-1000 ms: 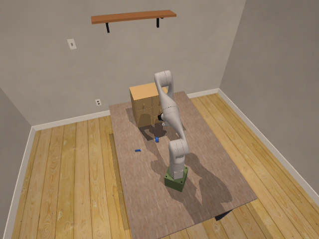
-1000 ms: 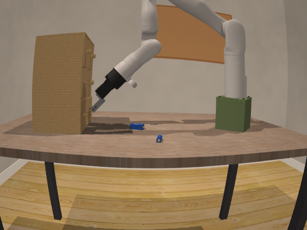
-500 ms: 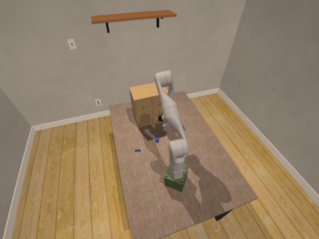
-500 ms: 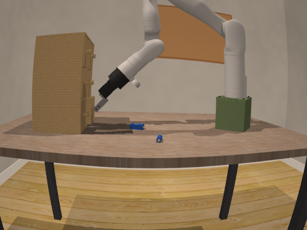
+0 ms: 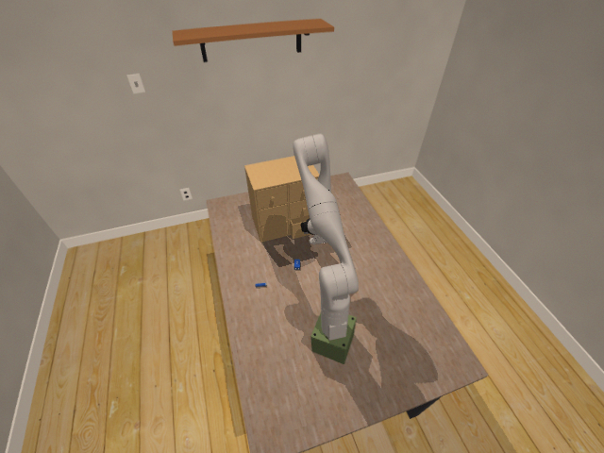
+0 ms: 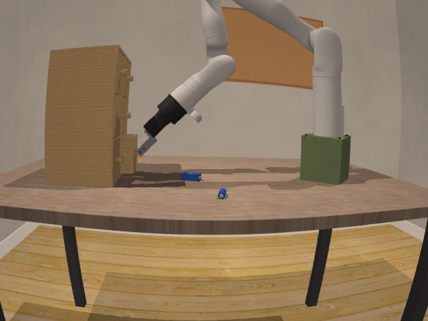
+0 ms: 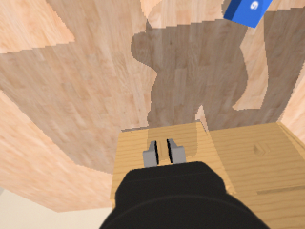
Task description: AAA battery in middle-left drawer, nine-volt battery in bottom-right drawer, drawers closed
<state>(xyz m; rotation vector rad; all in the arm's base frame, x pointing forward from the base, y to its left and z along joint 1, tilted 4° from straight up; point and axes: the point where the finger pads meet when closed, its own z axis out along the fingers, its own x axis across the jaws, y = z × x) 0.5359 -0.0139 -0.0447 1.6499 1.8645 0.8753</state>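
The small wooden chest (image 5: 276, 199) stands at the far end of the table, also in the side view (image 6: 83, 117). Its bottom right drawer (image 6: 129, 152) sticks a little way out of the front; the other drawers sit flush. My gripper (image 6: 141, 150) is at that drawer's front, its fingers nearly together on the knob, which they hide. The blue nine-volt battery (image 5: 296, 264) (image 6: 190, 176) lies on the table just in front of the chest, at the top of the wrist view (image 7: 247, 10). The blue AAA battery (image 5: 260, 285) (image 6: 221, 193) lies further left.
The arm's green base block (image 5: 333, 338) stands mid-table (image 6: 324, 158). The arm's links hang over the space between base and chest. A wall shelf (image 5: 252, 31) is high above.
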